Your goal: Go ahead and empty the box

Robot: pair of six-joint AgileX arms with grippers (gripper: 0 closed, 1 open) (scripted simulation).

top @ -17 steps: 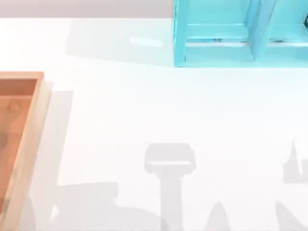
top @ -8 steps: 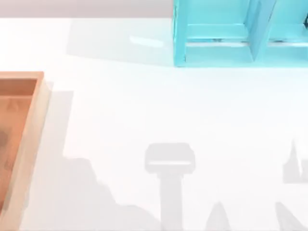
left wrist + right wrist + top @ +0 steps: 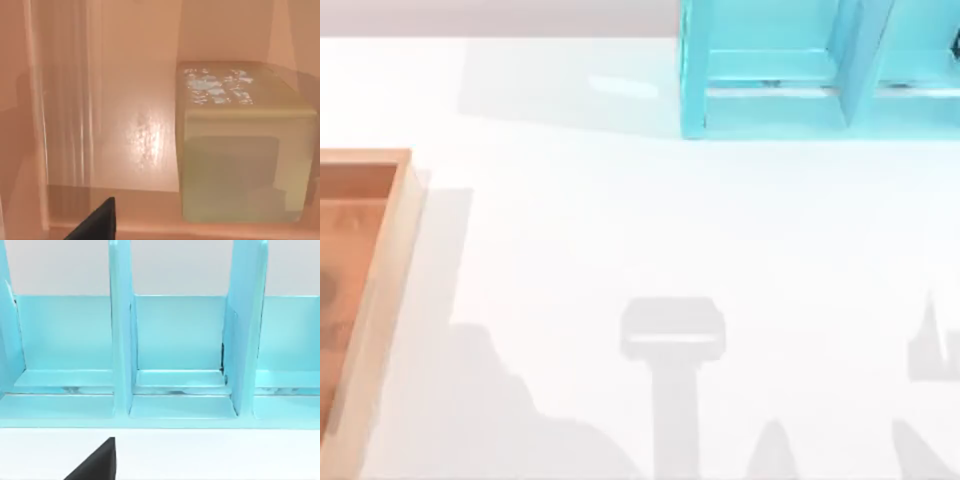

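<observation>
Shadows at the near left of the worktop have changed shape since the earlier top views: the blocky patch beside the box has become a sloping one, which suggests the left arm has shifted over the box. Nothing else has moved.

The box sits at the left edge of the worktop, cut off by the top view's left border. The left wrist view looks down into it at close range: nearest is one dark fingertip of the left gripper, then the pale rim wall, then the orange-brown floor. A tan cube block with a pale mark on its top rests on that floor. Whether the left gripper is open or closed cannot be told; nothing appears held.

Step in hand, as judged: approach and grasp the block.
- Centre the gripper over the block before descending.
- Align the fingers to two opposite flat faces.
- Keep clear of the rim wall, which lies near the block.
- Lift straight up until the block clears the rim.

The right gripper is idle, facing the turquoise shelf unit at the far right of the worktop; its opening cannot be told either. The shelf stands well apart from the box and does not obstruct the lift.
</observation>
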